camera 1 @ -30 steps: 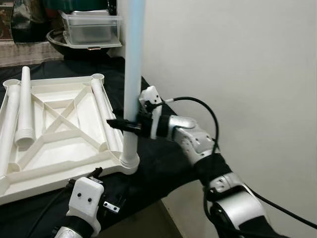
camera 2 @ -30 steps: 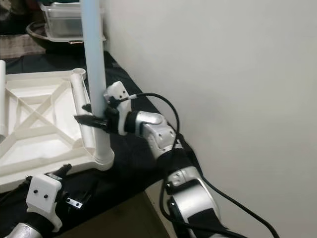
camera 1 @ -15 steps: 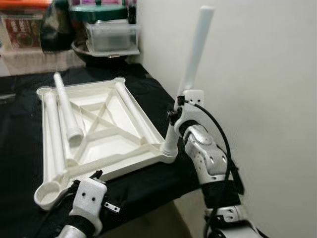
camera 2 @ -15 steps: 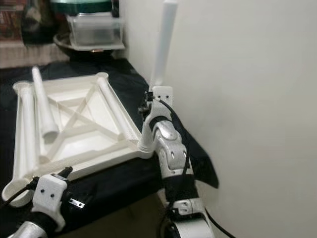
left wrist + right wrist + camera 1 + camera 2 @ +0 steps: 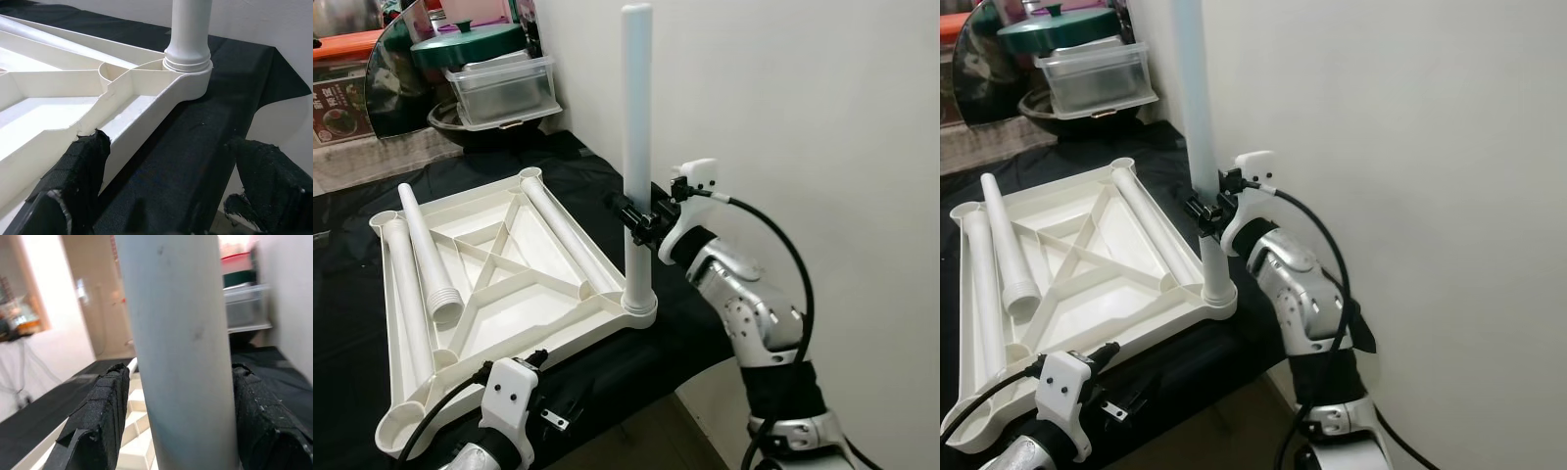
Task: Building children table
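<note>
my right gripper (image 5: pixel 633 221) is open around the upright table leg (image 5: pixel 637 117) standing in the near corner socket (image 5: pixel 640 305) of the overturned tabletop (image 5: pixel 499 284) — i should keep it vertical while twisting, left gripper (image 5: pixel 166 196) open nearby.

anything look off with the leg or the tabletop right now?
Nothing stands out. The leg stands upright in the corner socket of the upside-down tabletop, with the right gripper around it. Three loose legs lie in the tray, none fitted yet. The left gripper hovers open by the near edge.
</note>
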Controlling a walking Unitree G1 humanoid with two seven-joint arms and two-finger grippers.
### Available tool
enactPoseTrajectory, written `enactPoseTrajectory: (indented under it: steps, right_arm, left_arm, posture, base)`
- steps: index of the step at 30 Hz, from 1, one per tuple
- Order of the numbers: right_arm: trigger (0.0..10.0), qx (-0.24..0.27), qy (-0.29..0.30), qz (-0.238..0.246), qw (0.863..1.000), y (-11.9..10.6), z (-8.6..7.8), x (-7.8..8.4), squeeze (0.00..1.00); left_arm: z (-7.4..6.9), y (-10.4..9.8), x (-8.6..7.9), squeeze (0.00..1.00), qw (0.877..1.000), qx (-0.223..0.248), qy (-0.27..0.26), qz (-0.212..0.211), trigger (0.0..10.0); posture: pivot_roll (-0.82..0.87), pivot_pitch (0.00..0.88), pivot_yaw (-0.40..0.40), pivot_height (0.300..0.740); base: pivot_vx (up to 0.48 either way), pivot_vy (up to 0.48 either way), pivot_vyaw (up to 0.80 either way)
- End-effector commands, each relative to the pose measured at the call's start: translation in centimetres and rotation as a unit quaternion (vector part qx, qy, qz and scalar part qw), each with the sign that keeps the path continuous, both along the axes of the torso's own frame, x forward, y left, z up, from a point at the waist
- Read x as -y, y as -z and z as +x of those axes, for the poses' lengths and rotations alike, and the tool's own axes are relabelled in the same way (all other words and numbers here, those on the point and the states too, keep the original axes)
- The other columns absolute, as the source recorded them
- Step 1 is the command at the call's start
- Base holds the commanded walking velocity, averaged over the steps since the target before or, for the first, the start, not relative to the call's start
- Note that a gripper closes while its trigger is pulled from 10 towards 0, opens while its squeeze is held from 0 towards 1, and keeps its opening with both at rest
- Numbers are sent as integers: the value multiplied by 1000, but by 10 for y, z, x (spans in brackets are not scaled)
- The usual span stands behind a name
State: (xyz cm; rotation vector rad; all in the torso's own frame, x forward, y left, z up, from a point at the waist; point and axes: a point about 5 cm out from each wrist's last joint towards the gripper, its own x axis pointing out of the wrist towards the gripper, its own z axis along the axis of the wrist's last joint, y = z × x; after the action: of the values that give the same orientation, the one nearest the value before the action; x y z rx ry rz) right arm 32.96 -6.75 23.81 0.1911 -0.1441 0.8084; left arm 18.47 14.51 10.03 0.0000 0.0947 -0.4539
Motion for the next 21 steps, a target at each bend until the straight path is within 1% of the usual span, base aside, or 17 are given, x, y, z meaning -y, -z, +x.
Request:
enactPoseTrajectory:
  steps: [1,2,3,5,6,7,9,11,13,14,15,16,17,18,19,20,21]
  right_arm:
    - [10000,11,-47,-20,999,-2,-1,-14,0]
    - [10000,6,-58,-30,998,3,3,-18,0]
    - [7882,1,-61,-35,998,8,8,-20,0]
    - [7882,-2,-63,-38,997,11,11,-22,0]
    - [0,-16,-73,-45,996,17,15,-26,0]
    - [0,-16,-73,-45,996,17,15,-26,0]
    - [0,-35,-96,-62,993,26,21,-32,0]
    - [0,-38,-116,-67,990,26,23,-37,0]
    - [0,-38,-116,-67,990,26,23,-37,0]
    - [0,-31,-99,-79,991,25,26,-37,0]
    - [0,-31,-99,-79,991,25,26,-37,0]
    - [0,-72,56,-92,992,28,43,-24,0]
    - [0,-72,56,-92,992,28,43,-24,0]
    - [0,-101,170,-103,975,32,53,-12,0]
    - [0,-122,295,-86,944,36,57,9,0]
    - [0,-142,353,-70,922,43,52,20,0]
    - [0,-142,353,-70,922,43,52,20,0]
  left_arm:
    - [0,1,-3,0,1000,0,-3,-5,10000]
    - [1,1,-4,0,1000,1,-4,-8,10000]
    - [1,2,-4,0,1000,2,-4,-9,10000]
    - [1,2,-4,0,1000,3,-4,-11,10000]
    - [1,2,-4,0,1000,4,-5,-12,10000]
    - [1,2,-4,0,1000,4,-5,-12,10000]
    - [0,2,-4,0,1000,5,-6,-14,10000]
    - [0,1,-4,0,1000,6,-6,-16,10000]
    - [0,1,-4,0,1000,6,-6,-16,10000]
    - [0,2,-4,0,1000,7,-8,-17,10000]
    - [0,2,-4,0,1000,7,-8,-17,10000]
    - [0,2,-5,0,1000,7,-9,-18,10000]
    - [0,2,-5,0,1000,7,-9,-18,10000]
    - [0,2,-5,0,1000,8,-10,-18,10000]
    - [-1,2,-5,0,1000,9,-12,-20,10000]
    - [-1,2,-5,0,1000,9,-13,-21,10000]
    - [-1,2,-5,0,1000,9,-13,-21,10000]
  posture:
    - [26,0,31,740]
    - [26,0,31,740]
    - [52,0,15,740]
    - [52,0,15,740]
    - [68,0,3,740]
    - [68,0,3,740]
    - [84,0,-11,740]
    - [102,0,-28,740]
    - [102,0,-28,740]
    - [105,0,-33,740]
    - [105,0,-33,740]
    - [108,0,-40,740]
    - [108,0,-40,740]
    - [103,0,-46,740]
    - [103,0,-49,740]
    - [100,0,-49,740]
    - [100,0,-49,740]
  base:
    - [0,0,0]
    - [0,0,0]
    - [0,0,0]
    - [0,0,0]
    - [0,0,0]
    - [0,0,0]
    - [0,0,0]
    - [0,0,0]
    - [0,0,0]
    - [0,0,0]
    - [0,0,0]
    - [0,0,0]
    - [0,0,0]
    - [0,0,0]
    - [0,0,0]
    - [0,0,0]
    - [0,0,0]
